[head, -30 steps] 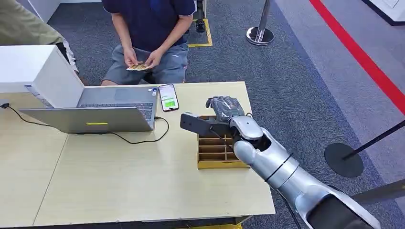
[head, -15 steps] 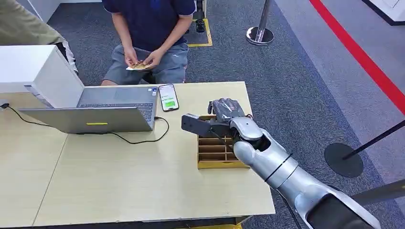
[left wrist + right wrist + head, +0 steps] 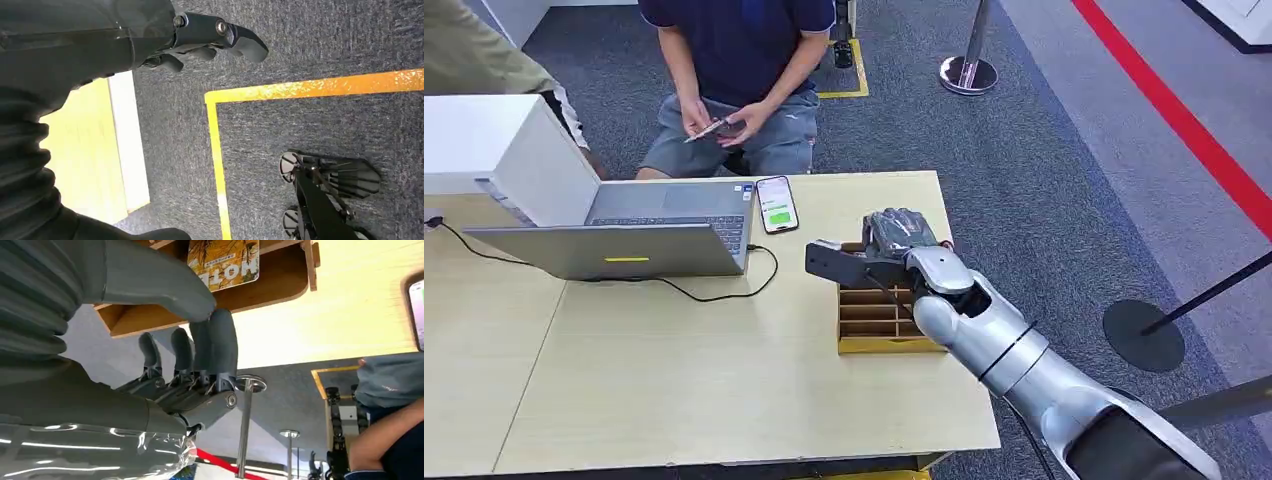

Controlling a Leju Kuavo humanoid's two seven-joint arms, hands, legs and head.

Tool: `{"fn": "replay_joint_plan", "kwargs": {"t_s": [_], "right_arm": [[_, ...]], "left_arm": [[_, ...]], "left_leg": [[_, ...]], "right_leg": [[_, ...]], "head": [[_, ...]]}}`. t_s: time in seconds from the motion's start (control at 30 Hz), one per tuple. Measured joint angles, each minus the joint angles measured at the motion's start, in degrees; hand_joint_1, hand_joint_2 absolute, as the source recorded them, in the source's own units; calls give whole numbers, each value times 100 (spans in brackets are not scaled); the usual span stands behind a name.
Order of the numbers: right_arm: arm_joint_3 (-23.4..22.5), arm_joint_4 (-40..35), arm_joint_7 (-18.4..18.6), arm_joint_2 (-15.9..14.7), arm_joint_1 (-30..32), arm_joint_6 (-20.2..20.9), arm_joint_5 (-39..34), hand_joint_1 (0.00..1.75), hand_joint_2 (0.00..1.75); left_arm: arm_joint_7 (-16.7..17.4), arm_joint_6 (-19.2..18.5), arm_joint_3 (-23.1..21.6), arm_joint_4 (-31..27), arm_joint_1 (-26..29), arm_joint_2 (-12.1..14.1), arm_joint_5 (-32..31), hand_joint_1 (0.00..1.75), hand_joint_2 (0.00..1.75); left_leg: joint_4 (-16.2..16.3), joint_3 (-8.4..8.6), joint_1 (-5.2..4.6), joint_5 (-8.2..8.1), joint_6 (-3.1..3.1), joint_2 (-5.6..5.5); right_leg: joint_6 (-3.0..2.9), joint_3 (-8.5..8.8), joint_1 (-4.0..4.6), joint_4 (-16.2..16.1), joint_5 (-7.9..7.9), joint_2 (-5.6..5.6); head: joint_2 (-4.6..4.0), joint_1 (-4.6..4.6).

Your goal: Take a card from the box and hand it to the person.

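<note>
**A:** Working left to right along the bench (image 3: 674,380), what do you count?

**B:** One white box-shaped unit (image 3: 494,150) at the far left, one open laptop (image 3: 624,235) with a black cable, one phone (image 3: 776,204) lying face up, then one wooden box (image 3: 874,322) with slotted compartments near the bench's right edge. One person (image 3: 739,70) sits across the bench, holding something flat in both hands; a second person's sleeve shows at the top left.

**B:** And cards?

**A:** One I can be sure of: a card (image 3: 223,261) with an autumn-coloured print, standing in a slot of the box in the right wrist view. The other slots look bare from the head view, though the hand hides the far ones.

**B:** Where is the right hand (image 3: 894,235)?

**A:** Over the box's far end, just beside the card. Its fingers (image 3: 220,347) are curled inward and the thumb lies above them, with nothing between them. It is not holding the card.

**B:** The left hand (image 3: 210,37)?

**A:** Hanging over the carpet, fingers loosely apart, holding nothing.

**B:** How will the card handle?

**A:** I'd judge it light, thin and fairly stiff, with a glossy face that could slip. Only its exposed edge above the slot wall is reachable, so a pinch between thumb and a finger across that edge seems best, then a straight pull out along the slot. Squeeze too hard and it may bend; too soft and it slides free.
</note>
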Motion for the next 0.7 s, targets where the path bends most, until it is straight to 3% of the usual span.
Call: {"fn": "replay_joint_plan", "kwargs": {"t_s": [0.17,0.37,0.7], "right_arm": [[2,24,-15,4,0,0,0,120,175],[2,83,-46,33,1,4,-11,96,175],[2,203,-101,50,6,7,-17,91,175]], "left_arm": [[0,0,-4,13,0,0,0,0,175],[-4,2,-13,46,0,0,0,0,175],[0,2,-13,46,0,-2,0,0,175]], "left_leg": [[0,0,0,0,0,0],[0,0,1,0,0,0],[0,0,0,0,0,0]], "right_leg": [[0,0,0,0,0,0],[0,-1,0,0,0,0],[0,-1,0,0,0,0]], "head": [[0,0],[0,0],[0,0]]}}
